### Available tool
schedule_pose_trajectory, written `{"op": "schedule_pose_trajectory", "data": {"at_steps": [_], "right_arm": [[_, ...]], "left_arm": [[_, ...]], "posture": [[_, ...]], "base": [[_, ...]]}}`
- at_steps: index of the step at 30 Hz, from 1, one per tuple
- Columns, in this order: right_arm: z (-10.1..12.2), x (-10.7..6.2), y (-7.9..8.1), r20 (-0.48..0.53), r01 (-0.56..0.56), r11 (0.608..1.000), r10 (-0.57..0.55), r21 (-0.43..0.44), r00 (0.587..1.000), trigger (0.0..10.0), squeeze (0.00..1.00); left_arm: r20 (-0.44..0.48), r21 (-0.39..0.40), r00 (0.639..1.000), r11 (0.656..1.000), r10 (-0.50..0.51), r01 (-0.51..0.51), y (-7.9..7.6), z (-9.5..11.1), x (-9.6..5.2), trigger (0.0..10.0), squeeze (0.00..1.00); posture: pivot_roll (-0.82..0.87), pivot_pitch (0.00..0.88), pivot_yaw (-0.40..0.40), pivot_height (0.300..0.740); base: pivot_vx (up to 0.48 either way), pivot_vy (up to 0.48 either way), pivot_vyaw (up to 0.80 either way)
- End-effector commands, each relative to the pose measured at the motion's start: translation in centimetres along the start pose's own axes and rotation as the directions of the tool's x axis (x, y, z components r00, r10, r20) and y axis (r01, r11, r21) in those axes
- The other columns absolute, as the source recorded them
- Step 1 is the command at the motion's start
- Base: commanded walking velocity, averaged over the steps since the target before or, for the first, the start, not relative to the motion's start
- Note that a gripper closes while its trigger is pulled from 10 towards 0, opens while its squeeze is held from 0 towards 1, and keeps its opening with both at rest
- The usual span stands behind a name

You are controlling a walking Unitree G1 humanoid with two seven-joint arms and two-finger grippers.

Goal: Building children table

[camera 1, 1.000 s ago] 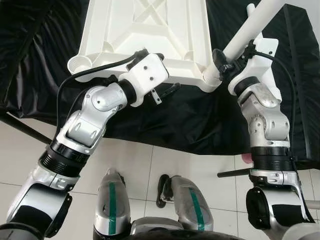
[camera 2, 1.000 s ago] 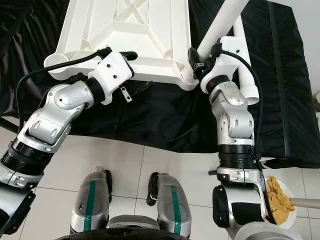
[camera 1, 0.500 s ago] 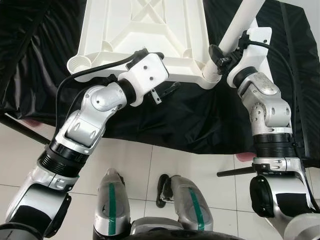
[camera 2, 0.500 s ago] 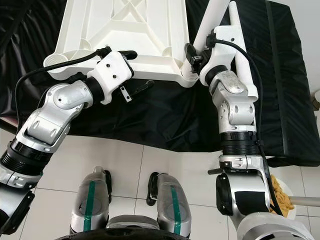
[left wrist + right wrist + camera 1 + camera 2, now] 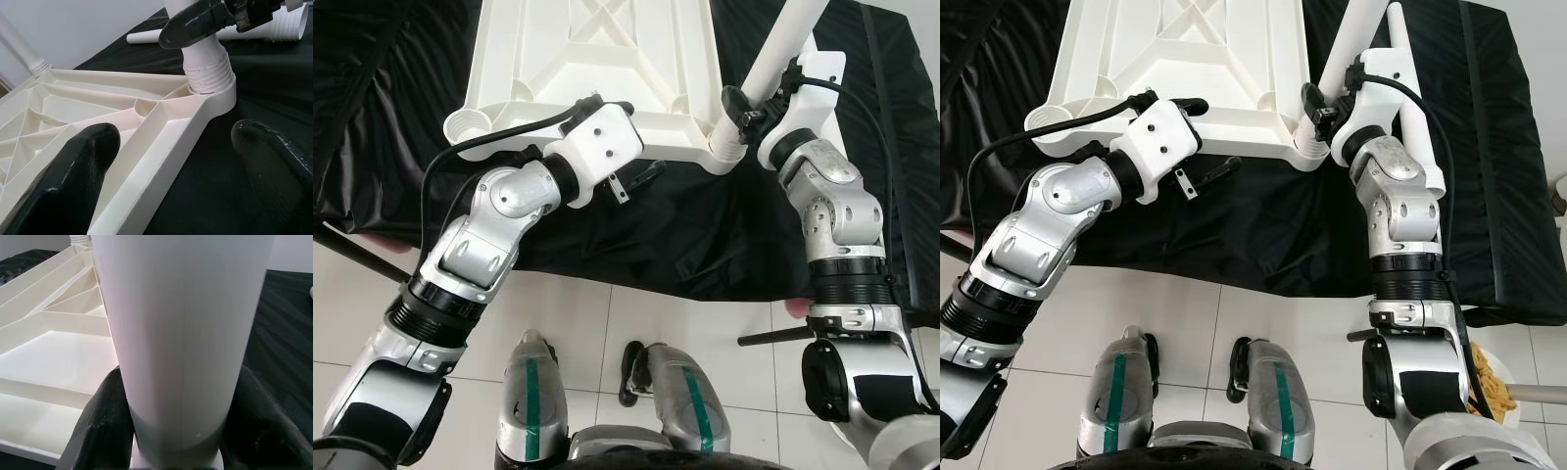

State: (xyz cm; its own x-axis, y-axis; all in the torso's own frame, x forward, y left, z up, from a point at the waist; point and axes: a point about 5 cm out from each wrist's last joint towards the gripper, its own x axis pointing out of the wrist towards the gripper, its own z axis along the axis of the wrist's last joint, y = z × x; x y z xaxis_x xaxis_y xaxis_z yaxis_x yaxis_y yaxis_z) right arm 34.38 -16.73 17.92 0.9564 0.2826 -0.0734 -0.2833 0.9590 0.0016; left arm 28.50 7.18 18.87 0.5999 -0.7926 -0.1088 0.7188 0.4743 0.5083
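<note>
The white plastic table top lies upside down on a black cloth. A white leg stands tilted with its ribbed end in the near right corner socket. My right gripper is shut on that leg just above the socket; in the right wrist view its fingers hug the tube. My left gripper is open astride the table top's near edge, one finger over the ribbed underside and the other over the cloth. The near left socket holds nothing.
A loose white leg lies on the cloth behind my right arm. The cloth hangs over the front edge onto a tiled floor. A bowl of chips and a black rod are at lower right.
My right gripper has swung the leg from a slant to steeper, its end staying at the corner socket. The left arm has not moved.
</note>
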Motion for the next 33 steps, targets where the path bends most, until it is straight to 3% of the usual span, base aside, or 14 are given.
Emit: {"op": "schedule_pose_trajectory", "data": {"at_steps": [1,9,21,25,27,33], "right_arm": [[-3.6,-0.3,-0.4,-0.180,0.007,1.000,-0.005,0.013,0.984,10.0,0.00],[-3.5,-0.5,-1.1,-0.179,0.016,0.997,-0.028,-0.070,0.983,10.0,0.00],[-4.3,-0.9,-0.8,-0.180,0.018,0.997,-0.031,-0.070,0.983,10.0,0.00],[-4.8,-1.3,-0.7,-0.146,0.038,0.999,-0.040,-0.015,0.988,10.0,0.00],[-5.3,-2.0,-0.6,-0.089,0.075,0.995,-0.068,0.068,0.994,10.0,0.00],[-6.1,-3.0,-0.9,-0.057,0.135,0.980,-0.128,0.144,0.990,10.0,0.00]], "left_arm": [[-0.005,0.012,0.999,0.999,-0.044,0.044,-0.3,0.0,0.0,10.0,0.00],[-0.005,0.019,0.999,0.999,-0.039,0.039,-0.1,0.1,0.1,10.0,0.00],[-0.008,0.026,0.999,0.999,-0.036,0.036,0.0,0.1,0.0,10.0,0.00],[-0.008,0.031,0.999,0.999,-0.033,0.033,0.1,0.1,0.0,10.0,0.00],[-0.010,0.036,0.999,0.999,-0.031,0.031,0.2,0.1,-0.1,10.0,0.00],[-0.013,0.040,0.999,0.999,-0.031,0.031,0.2,0.1,-0.2,10.0,0.00]], "posture": [[0.12,0.118,-0.085,0.740],[0.13,0.117,-0.084,0.740],[0.13,0.118,-0.082,0.740],[0.13,0.117,-0.081,0.740],[0.13,0.117,-0.082,0.740],[0.13,0.117,-0.080,0.740]], "base": [[0.000,0.000,0.00],[0.000,0.000,0.00],[0.000,0.000,0.00],[0.000,0.000,0.00],[0.000,0.000,0.00],[0.000,0.000,0.00]]}}
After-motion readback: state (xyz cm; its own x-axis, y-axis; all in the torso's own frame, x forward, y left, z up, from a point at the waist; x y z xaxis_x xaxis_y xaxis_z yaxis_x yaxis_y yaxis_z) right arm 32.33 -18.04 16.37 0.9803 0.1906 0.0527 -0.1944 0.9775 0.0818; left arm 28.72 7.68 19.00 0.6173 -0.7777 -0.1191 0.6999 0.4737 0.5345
